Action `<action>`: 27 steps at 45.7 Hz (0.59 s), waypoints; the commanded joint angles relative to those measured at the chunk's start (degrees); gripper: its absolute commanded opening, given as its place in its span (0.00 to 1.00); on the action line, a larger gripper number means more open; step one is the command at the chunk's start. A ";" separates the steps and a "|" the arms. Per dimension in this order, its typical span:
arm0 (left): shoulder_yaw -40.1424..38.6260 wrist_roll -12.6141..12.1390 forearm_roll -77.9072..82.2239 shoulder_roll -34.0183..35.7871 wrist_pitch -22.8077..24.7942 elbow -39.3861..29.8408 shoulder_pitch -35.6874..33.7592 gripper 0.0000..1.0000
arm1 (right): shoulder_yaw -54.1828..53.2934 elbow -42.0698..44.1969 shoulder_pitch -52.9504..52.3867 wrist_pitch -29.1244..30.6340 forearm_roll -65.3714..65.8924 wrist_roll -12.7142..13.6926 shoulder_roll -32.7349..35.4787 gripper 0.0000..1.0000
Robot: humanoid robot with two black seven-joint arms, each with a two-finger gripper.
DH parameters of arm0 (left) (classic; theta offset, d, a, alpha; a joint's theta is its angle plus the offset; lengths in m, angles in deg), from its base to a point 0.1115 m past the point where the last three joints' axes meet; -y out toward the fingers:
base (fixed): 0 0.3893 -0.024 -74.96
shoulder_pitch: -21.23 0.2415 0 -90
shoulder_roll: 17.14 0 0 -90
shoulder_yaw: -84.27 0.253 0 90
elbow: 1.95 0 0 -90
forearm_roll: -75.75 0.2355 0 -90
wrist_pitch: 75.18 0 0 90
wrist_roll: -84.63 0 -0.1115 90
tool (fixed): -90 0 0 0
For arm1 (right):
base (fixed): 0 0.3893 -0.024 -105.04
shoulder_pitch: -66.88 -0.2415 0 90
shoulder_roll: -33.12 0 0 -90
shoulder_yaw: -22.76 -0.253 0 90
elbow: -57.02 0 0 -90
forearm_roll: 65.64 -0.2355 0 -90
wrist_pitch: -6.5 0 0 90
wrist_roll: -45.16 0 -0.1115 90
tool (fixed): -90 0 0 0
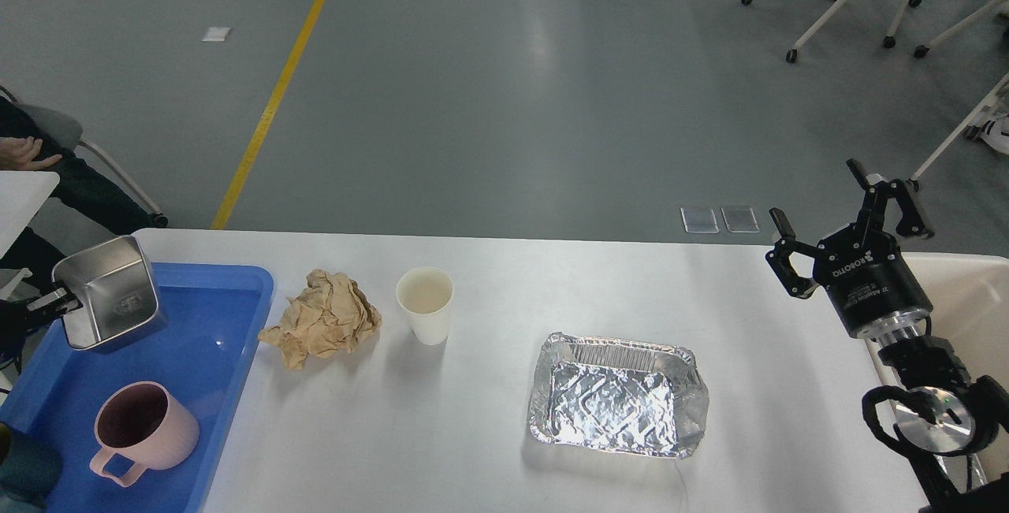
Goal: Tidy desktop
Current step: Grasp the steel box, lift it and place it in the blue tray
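The desktop (489, 418), a smooth white slab with rounded corners, fills the lower half of the frame. At lower left a glossy blue plastic tray (221, 324) holds a matte pink mug (142, 428) with its loop handle toward the bottom edge. Above the tray's upper part, the left gripper (57, 304) pinches the rim of a tilted square stainless-steel container (110, 292). Just right of the tray lies a crumpled brown paper wad (323, 320), and near it stands a white paper cup (426, 304), upright. Right of centre sits a crinkled rectangular aluminium foil tray (619, 395). At right, the right gripper (847, 210) hangs with fingers spread wide, holding nothing, beside a cream-coloured bin (969, 292).
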 commanded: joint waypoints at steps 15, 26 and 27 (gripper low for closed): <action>-0.27 0.01 -0.45 -12.86 -0.06 14.04 -0.74 0.69 | -0.09 0.18 -0.01 0.00 -0.05 -0.01 -0.04 1.00; -2.55 0.36 -15.71 -11.90 0.91 13.95 -5.83 0.97 | 0.00 0.09 -0.09 0.00 -0.05 0.08 0.13 1.00; -2.99 0.28 -18.26 -11.63 0.91 13.95 -6.27 0.97 | 0.00 0.09 -0.09 0.00 0.04 -0.01 0.13 1.00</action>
